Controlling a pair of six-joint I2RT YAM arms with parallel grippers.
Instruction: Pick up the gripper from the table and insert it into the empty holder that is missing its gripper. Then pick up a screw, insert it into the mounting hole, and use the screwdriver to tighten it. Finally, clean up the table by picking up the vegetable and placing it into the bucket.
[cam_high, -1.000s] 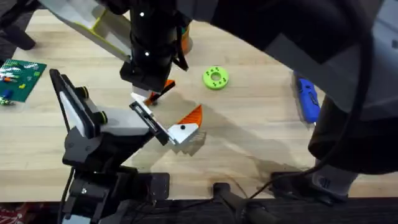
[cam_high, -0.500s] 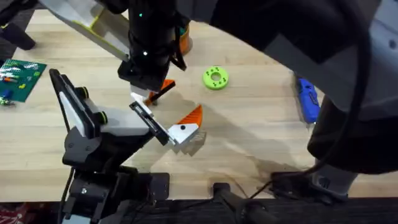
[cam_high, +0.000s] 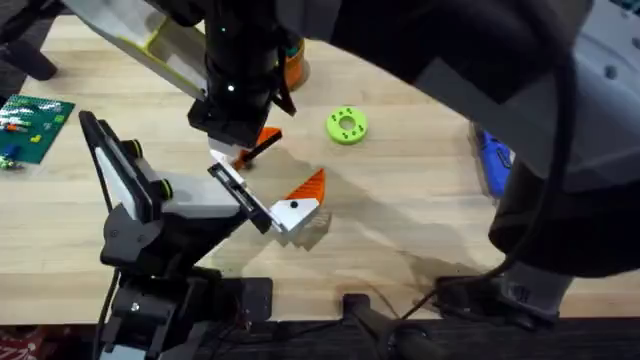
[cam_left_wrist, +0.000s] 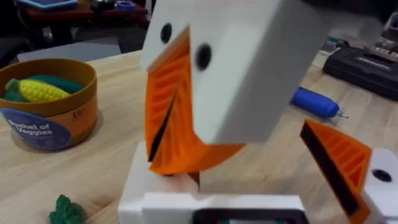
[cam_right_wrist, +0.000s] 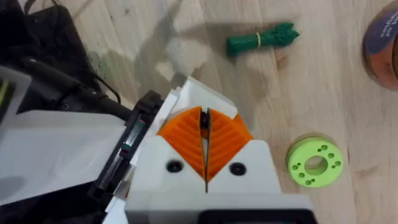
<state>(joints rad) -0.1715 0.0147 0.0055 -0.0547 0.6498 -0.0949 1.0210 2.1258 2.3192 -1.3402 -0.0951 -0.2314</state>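
Barely anything has shifted since a second ago, the right hand (cam_high: 240, 125) just nudges a touch left over the stand. Its 2 orange pads (cam_right_wrist: 186, 140) are pressed together on a small black screw, which hangs just above the holder (cam_high: 232, 180). The left hand (cam_left_wrist: 214, 214) is spread. Risk as I see it: the thin black end looks angled, so it could miss the hole and the part twists out onto the surface (cam_high: 400, 220).
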